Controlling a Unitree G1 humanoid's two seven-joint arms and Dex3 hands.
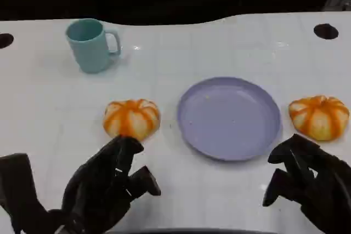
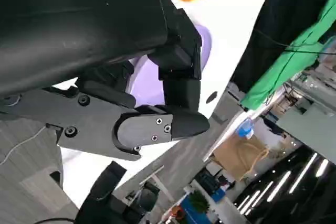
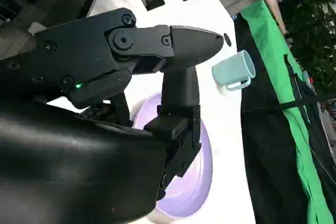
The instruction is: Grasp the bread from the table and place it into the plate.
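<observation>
So there are two bread rolls, one (image 1: 131,119) left of the purple plate (image 1: 229,118) mid-table, another (image 1: 319,116) by the right edge. Left hand (image 1: 107,184) hovers just short of the nearer roll, fingers nearly closed, empty, probably lining up a grab. Right hand (image 1: 307,182) is empty too, loosely curled.

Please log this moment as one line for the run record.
left robot hand: nearly closed, behind orange bun | right robot hand: open | round purple plate: empty

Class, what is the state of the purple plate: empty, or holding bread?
Empty. The plate has a bare surface, and both bread rolls, one and the other, lie on the table beside it.
</observation>
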